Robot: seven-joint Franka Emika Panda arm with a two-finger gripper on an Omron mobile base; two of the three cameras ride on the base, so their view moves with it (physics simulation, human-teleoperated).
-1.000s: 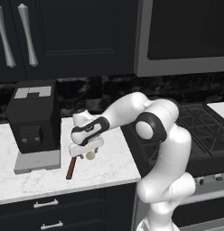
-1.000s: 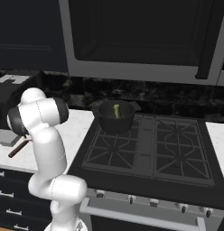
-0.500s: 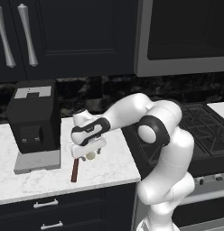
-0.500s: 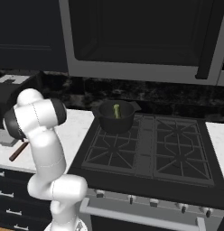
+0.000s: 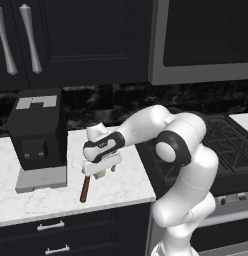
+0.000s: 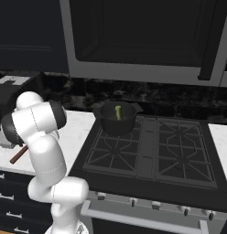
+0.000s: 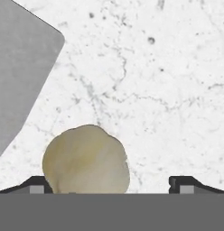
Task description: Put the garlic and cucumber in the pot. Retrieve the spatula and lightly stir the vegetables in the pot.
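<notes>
Gripper (image 5: 102, 170) hangs low over the white marble counter (image 5: 121, 185), fingers (image 7: 37, 184) spread wide w/ nothing gripped. The garlic (image 7: 86, 163) sits on the counter just below the hand, closer to the left finger than centred in the gap (hand view); in the left base view it shows as a pale lump (image 5: 100, 173) under the hand. Cucumber (image 6: 118, 112) is already standing in the pot (image 6: 117, 117) on the far-left burner of the stove (image 6: 152, 153). Spatula (image 5: 86, 187) lies on the counter just left of the garlic, handle toward the near edge.

Risks, as I judge them: the bulb is round and off-centre, so closing now could have one finger strike first and roll it away, maybe toward the spatula or the counter's near edge. Coming down too far could jam the tips on the marble.

Surface: speckled white marble, flat, prob. slick. A grey base plate (image 7: 21, 72) of the black boxy appliance (image 5: 38, 132) sits near, on the left. Room: dark cabinets (image 5: 71, 40), black backsplash, microwave (image 6: 143, 39) over the stove.
</notes>
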